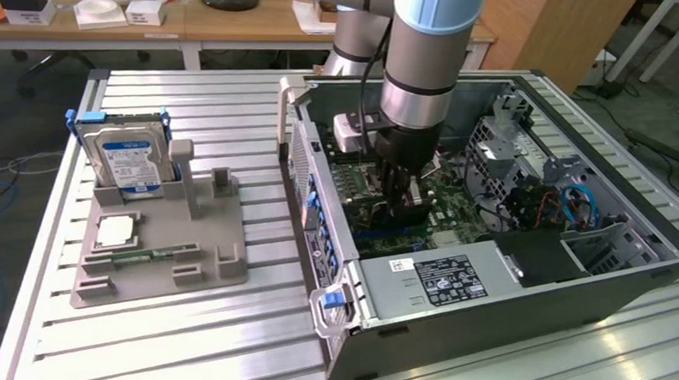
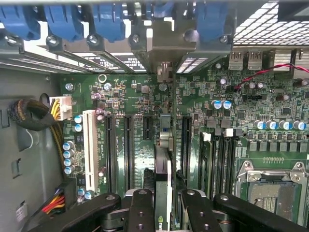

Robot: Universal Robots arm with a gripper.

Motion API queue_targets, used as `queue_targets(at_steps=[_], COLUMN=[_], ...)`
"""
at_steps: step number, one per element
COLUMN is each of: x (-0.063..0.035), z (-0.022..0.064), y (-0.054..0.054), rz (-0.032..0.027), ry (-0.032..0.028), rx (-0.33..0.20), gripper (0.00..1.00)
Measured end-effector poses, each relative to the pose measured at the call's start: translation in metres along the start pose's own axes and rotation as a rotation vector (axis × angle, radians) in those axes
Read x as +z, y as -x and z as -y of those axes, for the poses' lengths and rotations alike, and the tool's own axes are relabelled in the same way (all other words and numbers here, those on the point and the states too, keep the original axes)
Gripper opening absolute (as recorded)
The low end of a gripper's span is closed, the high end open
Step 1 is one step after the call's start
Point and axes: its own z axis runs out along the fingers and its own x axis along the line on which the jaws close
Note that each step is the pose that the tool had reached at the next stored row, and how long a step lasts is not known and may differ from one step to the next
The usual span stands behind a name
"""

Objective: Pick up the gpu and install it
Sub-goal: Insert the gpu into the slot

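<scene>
gpu [image 2: 162, 166] with green logo in claw [image 2: 166, 194]

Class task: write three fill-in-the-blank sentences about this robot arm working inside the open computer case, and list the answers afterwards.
1. The gripper holds the thin flat dark gpu card edge-on over the green ____.
2. The silver hard drive with blue-white label stands ____ the dark metal computer case.
3. The plastic slot clips on the case wall are coloured ____.
Missing words: motherboard; outside; blue.
</scene>
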Motion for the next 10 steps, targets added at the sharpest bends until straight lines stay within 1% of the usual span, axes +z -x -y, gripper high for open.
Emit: queue_targets(at_steps=[10], x=[-0.0004], z=[0.0000], y=[-0.0004], rz=[-0.0006], ry=[0.0001], rx=[0.000], gripper=[0.26])
